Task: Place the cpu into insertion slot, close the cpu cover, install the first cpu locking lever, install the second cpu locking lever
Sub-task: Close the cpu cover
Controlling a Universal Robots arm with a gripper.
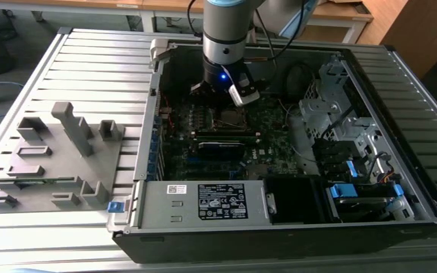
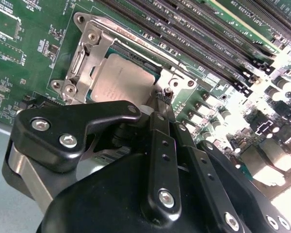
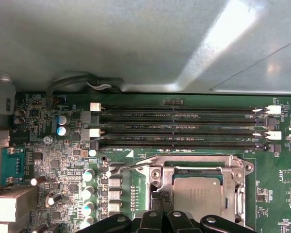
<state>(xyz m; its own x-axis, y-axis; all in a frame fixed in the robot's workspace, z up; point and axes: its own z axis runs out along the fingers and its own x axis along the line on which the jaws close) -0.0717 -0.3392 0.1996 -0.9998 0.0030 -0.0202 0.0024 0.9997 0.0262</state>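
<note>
The cpu [image 2: 121,80] [image 3: 199,193], a flat grey-brown square, lies in the insertion slot [image 1: 231,118] on the dark green motherboard. The silver cpu cover [image 2: 82,63] [image 3: 203,166] lies flat around it, with the chip showing through its window. A thin wire locking lever [image 3: 128,166] runs along the socket's edge. My gripper [image 2: 162,97] [image 3: 161,200] hangs just over that side of the socket, fingers drawn together at the cover's rim. Whether the thin lever is pinched between them I cannot tell. In the exterior view the gripper [image 1: 222,98] hangs inside the open computer case.
Long black memory slots [image 3: 184,128] [image 2: 208,39] run beside the socket, and capacitors [image 3: 89,174] stand near it. The grey case wall [image 3: 136,43] rises behind the board. A power supply [image 1: 203,202] and drive cage [image 1: 340,125] crowd the case. A grey fixture tray [image 1: 52,153] sits at the exterior view's left.
</note>
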